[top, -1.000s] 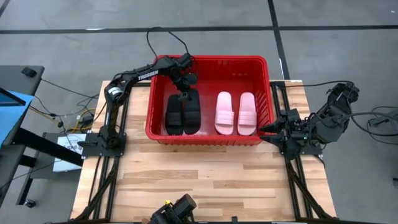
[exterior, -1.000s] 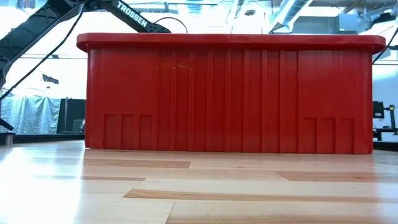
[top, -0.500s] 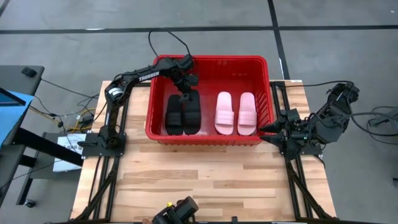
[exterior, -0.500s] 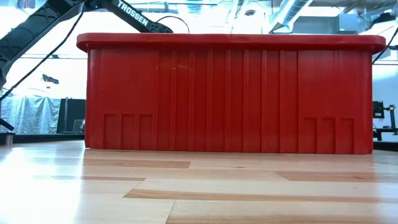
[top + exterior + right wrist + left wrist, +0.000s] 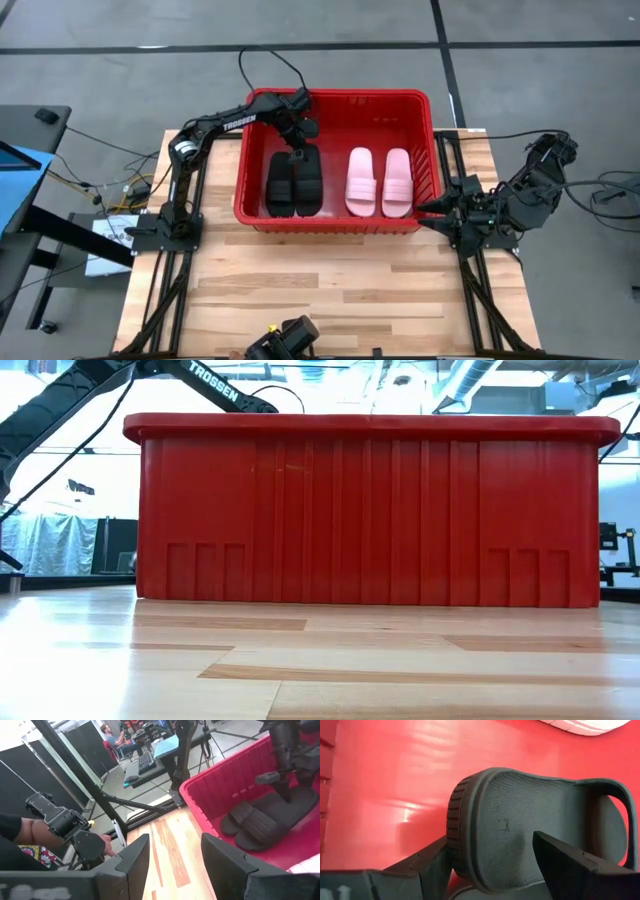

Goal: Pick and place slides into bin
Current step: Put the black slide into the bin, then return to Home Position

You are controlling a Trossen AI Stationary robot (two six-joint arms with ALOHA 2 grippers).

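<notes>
On the pale wooden counter [image 5: 330, 280], my left pincer [image 5: 297, 152] grips a black rubber slide [image 5: 530, 835], holding it still in the perforated red plastic bin [image 5: 340, 97]; my right pincer [image 5: 440, 205] waits open.

The bin [image 5: 338, 98] is showing bright red, with ribbed walls. Two slides [image 5: 294, 182] inside are showing black, one with a fine stippled footbed; two others [image 5: 379, 183] are showing pale pink. The desk [image 5: 330, 285] is showing light wood planks, some darker.
</notes>
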